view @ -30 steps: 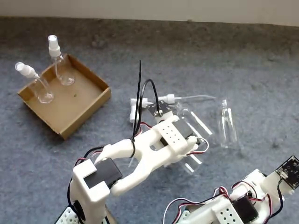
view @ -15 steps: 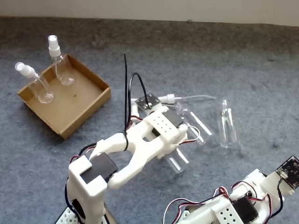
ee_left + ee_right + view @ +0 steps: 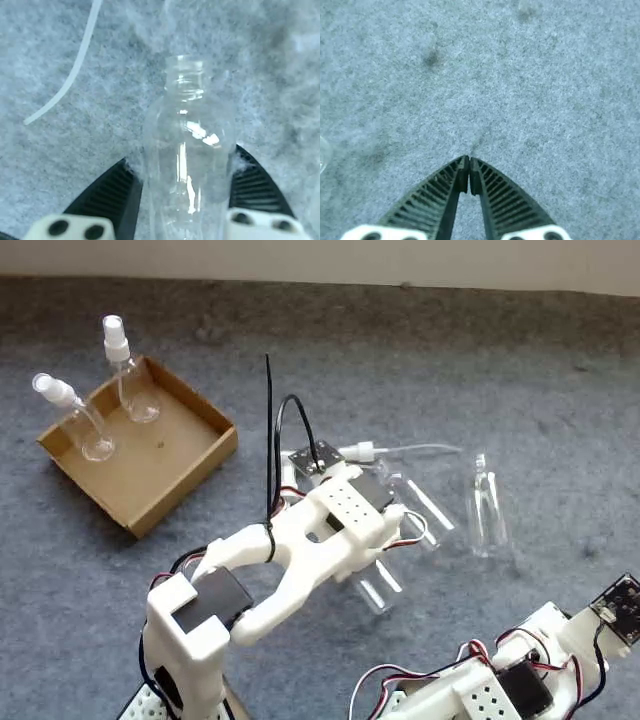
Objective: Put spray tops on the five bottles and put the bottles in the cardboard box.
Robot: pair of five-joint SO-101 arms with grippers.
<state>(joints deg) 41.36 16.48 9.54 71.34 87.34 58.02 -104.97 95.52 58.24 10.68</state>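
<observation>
Now farther toward 10 o'clock than a second ago: left pincer (image 3: 182, 157), clamped on capless bottle (image 3: 187, 125). Right pincer (image 3: 469, 167) together over surface (image 3: 520, 75), 5 o'clock.

Finds a shallow brown cardboard box (image 3: 186, 489), open side up, at the far left in the high view. Counts two clear plastic bottles with white spray tops inside it: a standing capped bottle (image 3: 127, 385) at the far corner and a leaning capped bottle (image 3: 80, 420) at the left corner. Records a clear uncapped plastic bottle (image 3: 187, 130), threaded neck bare, clamped between the black fingers of the left gripper (image 3: 182, 155). Notes another clear topless bottle (image 3: 486, 508) lying flat, well apart from the box. Sees a loose white spray top (image 3: 365, 450) with a long dip tube nearby.
</observation>
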